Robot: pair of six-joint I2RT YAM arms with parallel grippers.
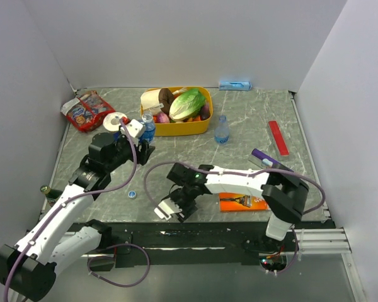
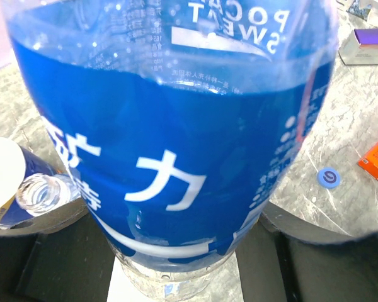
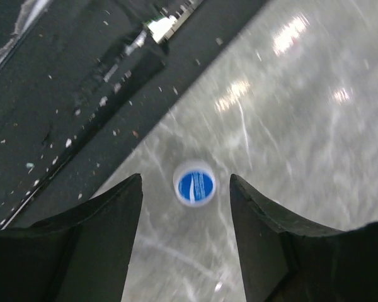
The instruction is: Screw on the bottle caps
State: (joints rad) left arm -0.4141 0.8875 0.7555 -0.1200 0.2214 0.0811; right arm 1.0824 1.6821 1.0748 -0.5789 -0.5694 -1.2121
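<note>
My left gripper [image 1: 138, 138] is shut on a clear bottle with a blue label [image 1: 147, 129], which fills the left wrist view [image 2: 176, 145]. A second bottle [image 2: 41, 192] lies beside it with an open neck. A third bottle [image 1: 222, 130] stands right of the yellow basket. One blue cap [image 1: 132, 194] lies on the table left of centre and also shows in the left wrist view [image 2: 328, 178]. My right gripper [image 1: 174, 207] is open, low over the front edge. Another blue cap [image 3: 195, 184] lies on the table between its fingertips [image 3: 135, 189], untouched.
A yellow basket [image 1: 205, 129] of vegetables stands at the back. A snack bag [image 1: 87, 110] and a tape roll [image 1: 115, 119] lie back left. A green glass bottle [image 1: 47, 190] is at the left edge. An orange pack [image 1: 242, 201], a purple-capped item [image 1: 264, 157] and a red ruler [image 1: 278, 137] lie right.
</note>
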